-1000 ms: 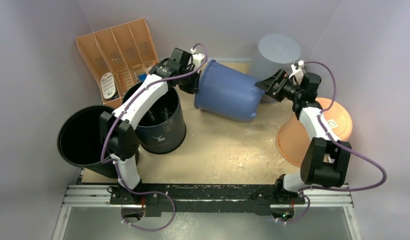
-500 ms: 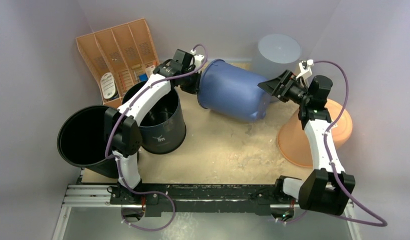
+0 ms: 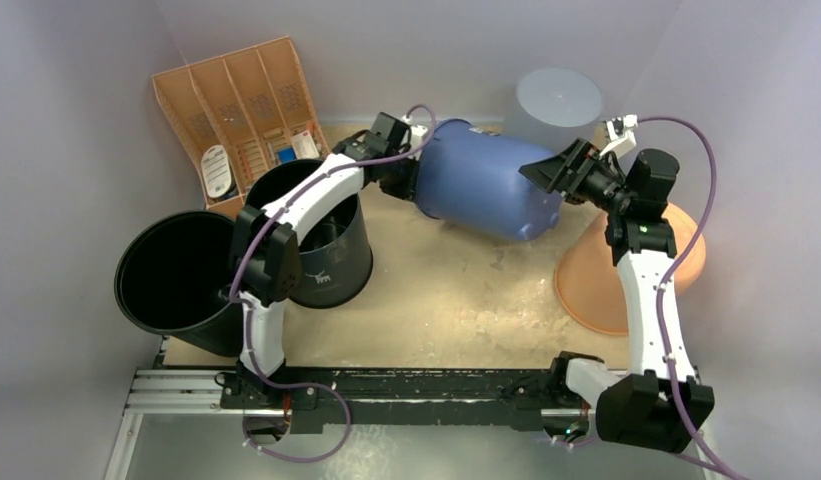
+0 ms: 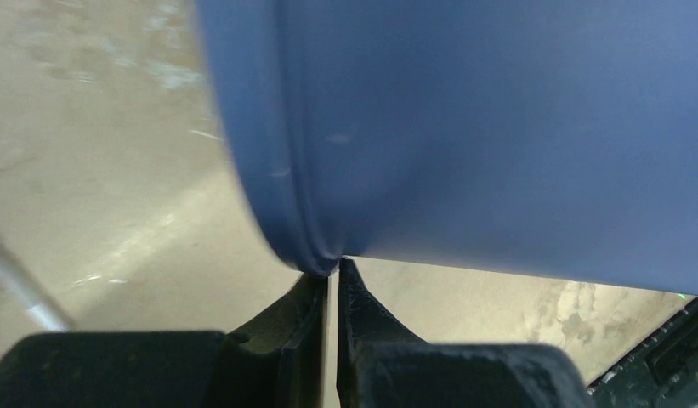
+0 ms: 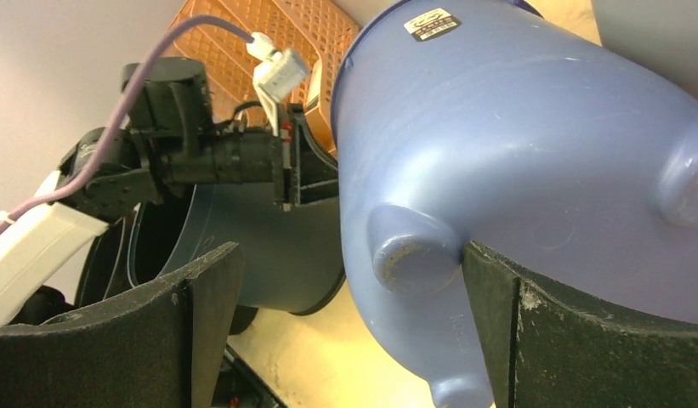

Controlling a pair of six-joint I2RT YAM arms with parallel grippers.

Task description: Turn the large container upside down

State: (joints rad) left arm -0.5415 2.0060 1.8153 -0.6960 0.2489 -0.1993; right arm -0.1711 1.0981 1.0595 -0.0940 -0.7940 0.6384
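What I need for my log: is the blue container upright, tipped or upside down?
Tipped on its side: the blue container lies with rim pinched by the left gripper, footed base facing the open right gripper.

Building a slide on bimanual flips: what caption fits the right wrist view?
Blue container on its side, rim pinched by the left gripper, open right gripper at its footed base.

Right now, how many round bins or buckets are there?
5. A blue plastic bucket, tipped, at back centre; a pale grey bucket behind it; an orange tub at right; a large black bin at far left; a dark bin beside it. None seems hidden.
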